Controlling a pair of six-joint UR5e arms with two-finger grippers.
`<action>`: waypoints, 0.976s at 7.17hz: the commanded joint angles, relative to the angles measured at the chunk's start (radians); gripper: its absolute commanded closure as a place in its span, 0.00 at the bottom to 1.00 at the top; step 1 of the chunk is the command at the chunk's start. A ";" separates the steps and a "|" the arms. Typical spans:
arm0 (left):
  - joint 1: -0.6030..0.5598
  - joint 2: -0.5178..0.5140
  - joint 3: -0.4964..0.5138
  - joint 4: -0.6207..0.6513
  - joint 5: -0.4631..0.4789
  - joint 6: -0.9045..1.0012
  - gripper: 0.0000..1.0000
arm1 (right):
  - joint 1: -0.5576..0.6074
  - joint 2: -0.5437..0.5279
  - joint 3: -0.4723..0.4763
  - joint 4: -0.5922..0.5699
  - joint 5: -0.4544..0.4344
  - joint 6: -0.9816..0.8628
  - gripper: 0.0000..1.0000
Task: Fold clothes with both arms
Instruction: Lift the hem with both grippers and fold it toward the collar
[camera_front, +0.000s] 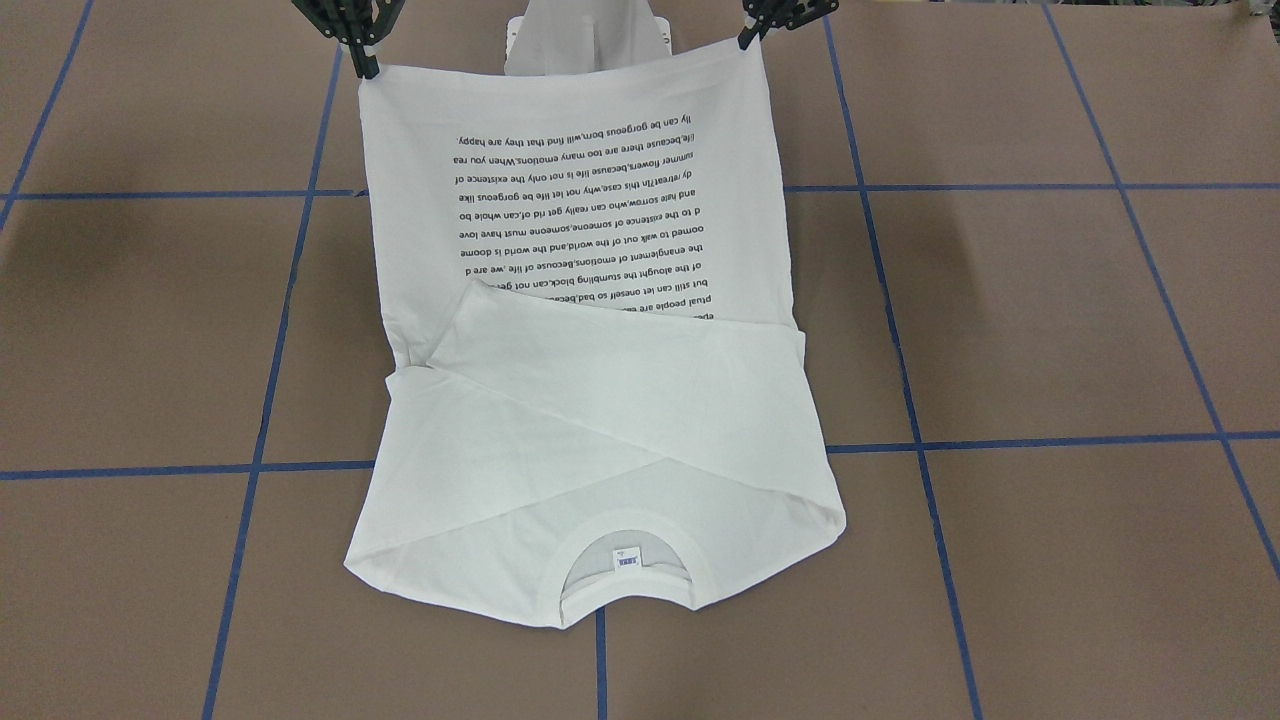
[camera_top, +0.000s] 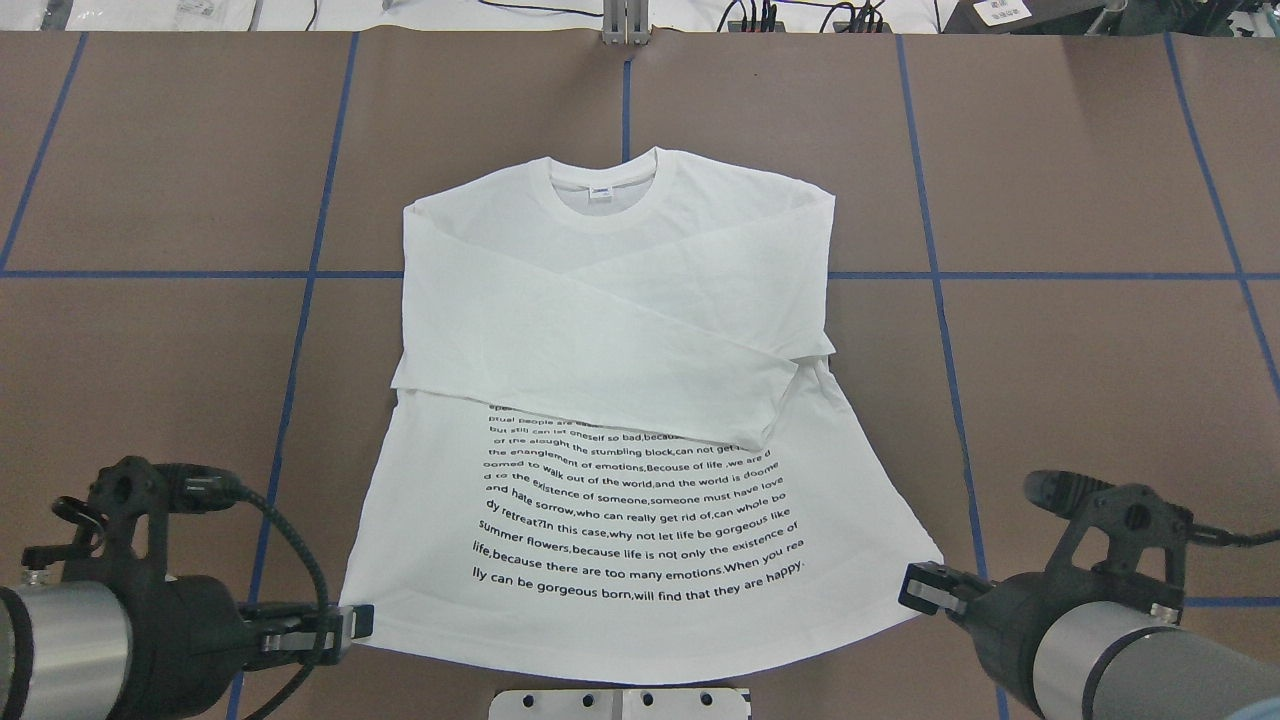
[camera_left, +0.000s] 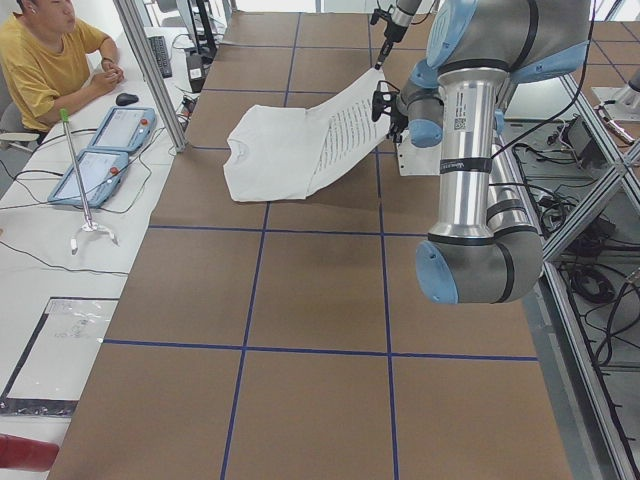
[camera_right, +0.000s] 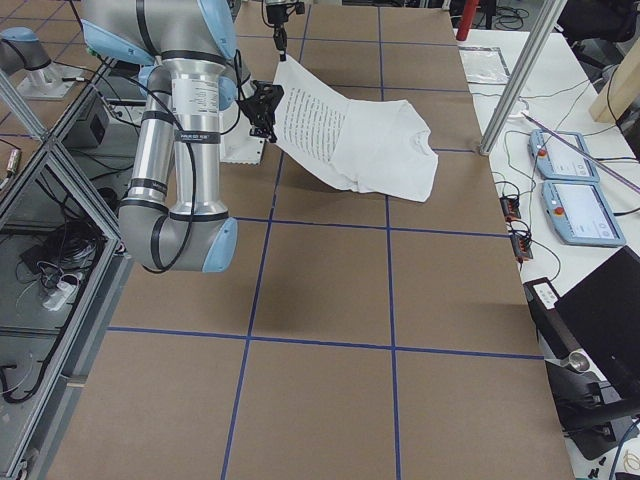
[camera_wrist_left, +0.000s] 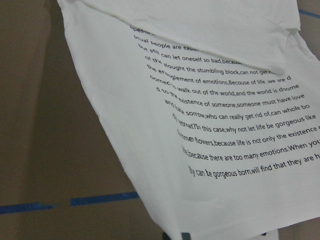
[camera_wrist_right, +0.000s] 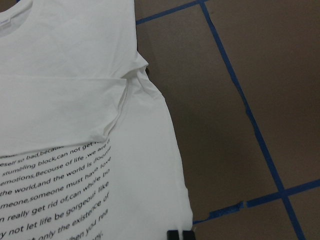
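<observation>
The white long-sleeved T-shirt (camera_top: 620, 320) lies printed side up, its collar (camera_top: 605, 195) at the far end and both sleeves folded across the chest. The near hem is lifted off the table. My left gripper (camera_top: 355, 622) is shut on the hem's left corner; it shows at the upper right of the front-facing view (camera_front: 748, 38). My right gripper (camera_top: 915, 587) is shut on the hem's right corner, also seen in the front-facing view (camera_front: 365, 65). Both wrist views show the text lines on the raised cloth (camera_wrist_left: 225, 125) (camera_wrist_right: 75, 100). The side views show the shirt (camera_left: 290, 150) (camera_right: 370, 140) sloping up toward the robot.
The white pedestal base (camera_top: 620, 703) stands right under the raised hem. Blue tape lines (camera_top: 310, 275) grid the brown table. A seated person in yellow (camera_left: 50, 60), teach pendants (camera_left: 110, 140) and a frame post (camera_left: 150, 70) are past the table's far edge.
</observation>
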 joint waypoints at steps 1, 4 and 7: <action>-0.078 -0.065 -0.017 0.092 -0.038 0.008 1.00 | 0.135 0.179 0.007 -0.149 0.091 -0.088 1.00; -0.272 -0.189 0.116 0.103 -0.041 0.177 1.00 | 0.335 0.357 -0.177 -0.211 0.138 -0.253 1.00; -0.469 -0.339 0.346 0.103 -0.047 0.298 1.00 | 0.576 0.475 -0.409 -0.157 0.233 -0.439 1.00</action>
